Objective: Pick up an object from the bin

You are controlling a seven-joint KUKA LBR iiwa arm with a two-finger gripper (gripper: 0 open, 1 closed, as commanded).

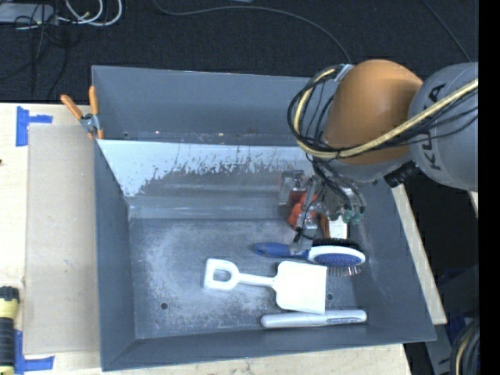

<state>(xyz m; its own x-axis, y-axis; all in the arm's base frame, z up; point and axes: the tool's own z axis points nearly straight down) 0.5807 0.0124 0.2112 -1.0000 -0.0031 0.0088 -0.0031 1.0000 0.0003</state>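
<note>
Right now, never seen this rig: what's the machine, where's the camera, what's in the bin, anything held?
One camera looks down on a grey metal bin from above, slightly sideways. The orange-capped robot arm with black cables comes in from the right; its gripper hangs low at the bin's right side, just above the blue handle of a blue-and-white oval hairbrush. Nearer the front lie a white plastic scoop with a holed handle and a white pen-like stick. Whether anything is held, I can't tell.

Bin [234, 131]: right rear corner hidden behind orange cover [375, 108].
Blue brush [337, 256]: neck covered by gripper [308, 229].
Arm [457, 123]: cut off at right edge.
Orange-red piece [297, 205] at gripper: kind unclear.
</note>
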